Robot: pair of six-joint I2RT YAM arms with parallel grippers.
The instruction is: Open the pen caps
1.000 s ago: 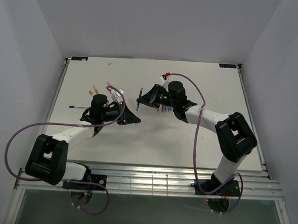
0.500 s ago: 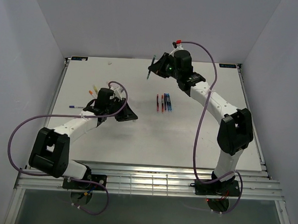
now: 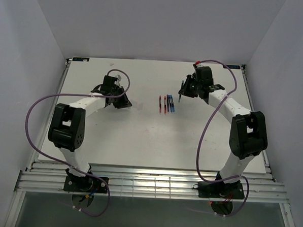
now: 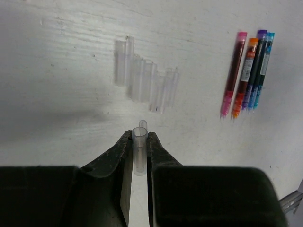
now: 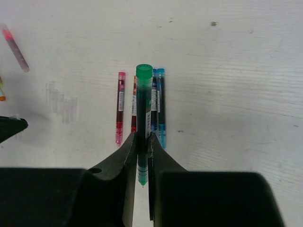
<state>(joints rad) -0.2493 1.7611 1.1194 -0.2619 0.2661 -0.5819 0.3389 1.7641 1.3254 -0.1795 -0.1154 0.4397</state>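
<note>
holding a cap on the left, a pen on the right

the left gripper was closed tight on a short, clear plastic tube-shaped pen cap. the cap lay lengthways between the two black fingers, with its open end poking just past their tips. this gripper was over the far left part of the white worktop. whether it touched the surface could not be told. just ahead of the held cap, a row of clear plastic caps lay on the worktop, side by side in a stepped line.

the right gripper was closed as well, pinching a slim green pen around its middle. the pen's blunt green end pointed forward out of the jaws. this gripper was over the far right part of the worktop, near the far edge.

between the two grippers, about midway across the worktop and nearer its far edge, four thin pens lay parallel and close together. in the left wrist view they were a pink pen, an orange pen, a purple pen and a blue pen, with their pointed tips all at the same end.

a lone pink pen lay well apart from the four, past the clear caps.
</note>
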